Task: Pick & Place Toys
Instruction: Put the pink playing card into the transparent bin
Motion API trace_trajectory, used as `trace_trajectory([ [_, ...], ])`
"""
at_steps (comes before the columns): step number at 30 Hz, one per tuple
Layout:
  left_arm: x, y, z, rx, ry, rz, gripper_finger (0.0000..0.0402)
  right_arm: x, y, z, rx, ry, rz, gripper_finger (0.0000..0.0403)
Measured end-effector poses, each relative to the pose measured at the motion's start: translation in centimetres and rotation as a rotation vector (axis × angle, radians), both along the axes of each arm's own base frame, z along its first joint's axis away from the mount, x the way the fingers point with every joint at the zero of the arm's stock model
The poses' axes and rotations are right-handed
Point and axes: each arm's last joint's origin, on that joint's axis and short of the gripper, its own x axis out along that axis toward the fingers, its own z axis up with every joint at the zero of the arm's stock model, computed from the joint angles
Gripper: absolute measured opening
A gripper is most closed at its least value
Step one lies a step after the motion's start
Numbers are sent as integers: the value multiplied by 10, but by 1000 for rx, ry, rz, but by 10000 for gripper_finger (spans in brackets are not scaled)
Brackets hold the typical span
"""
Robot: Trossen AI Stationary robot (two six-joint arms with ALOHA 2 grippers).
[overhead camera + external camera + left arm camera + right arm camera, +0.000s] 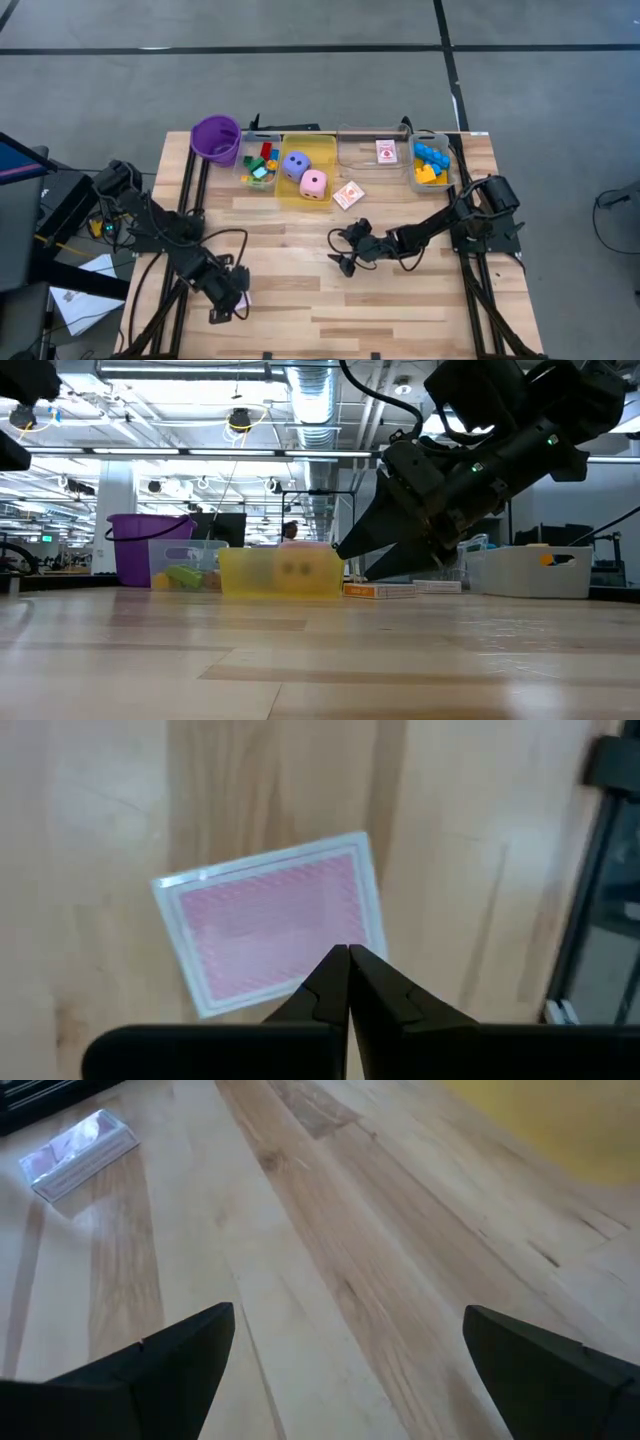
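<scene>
A pink-backed card box [270, 925] lies flat on the table near its front left [244, 298]. My left gripper [348, 954] is shut, its tips over one long edge of the box; it also shows in the high view [230, 292]. My right gripper [345, 252] is open and empty low over the table's middle, pointing toward the left edge; it also shows in its wrist view [345, 1340] and the low view [350, 552]. Another card box [348, 195] lies in front of the bins. A purple die [296, 165] and a pink die [313, 184] sit in the yellow bin [322, 152]. My left gripper has its shut fingertips [340, 970] over the pink-backed box's long edge [372, 925], coming from above. I cannot tell whether they touch it. The box lies flat on the table.
Along the far edge stand a purple cup [215, 138], a clear bin of mixed bricks [260, 165], a clear bin with a card box [386, 151], and a bin of blue and yellow bricks [430, 165]. Bare wood lies between the two grippers.
</scene>
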Motion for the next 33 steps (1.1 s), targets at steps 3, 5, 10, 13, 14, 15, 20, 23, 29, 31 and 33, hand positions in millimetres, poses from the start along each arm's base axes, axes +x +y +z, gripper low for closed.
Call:
trace_trajectory([
  [3,-3,1,-4,18,1,27,0,0,0,0,1,0,1,385],
  [5,-4,3,-11,20,9,44,0,0,0,0,2,1,3,385],
  [10,-9,8,-29,-1,3,44,0,0,1,0,11,4,15,385],
  [13,-9,8,-36,-24,-41,48,0,0,1,0,11,4,16,385],
  [14,-8,8,-38,-28,-63,53,0,0,1,0,11,4,16,385],
  [15,-8,9,-41,-29,-90,60,0,0,1,0,11,5,16,385],
  [20,-5,14,-55,-66,-251,114,0,0,0,0,11,5,15,385],
  [23,-2,22,-62,-73,-315,163,0,0,1,0,11,5,16,385],
  [29,10,45,-68,73,-465,224,0,0,0,0,11,3,16,385],
  [31,15,54,-68,159,-503,234,0,0,1,1,13,-2,16,385],
  [33,20,64,-68,246,-532,252,0,0,1,1,14,-7,19,385],
])
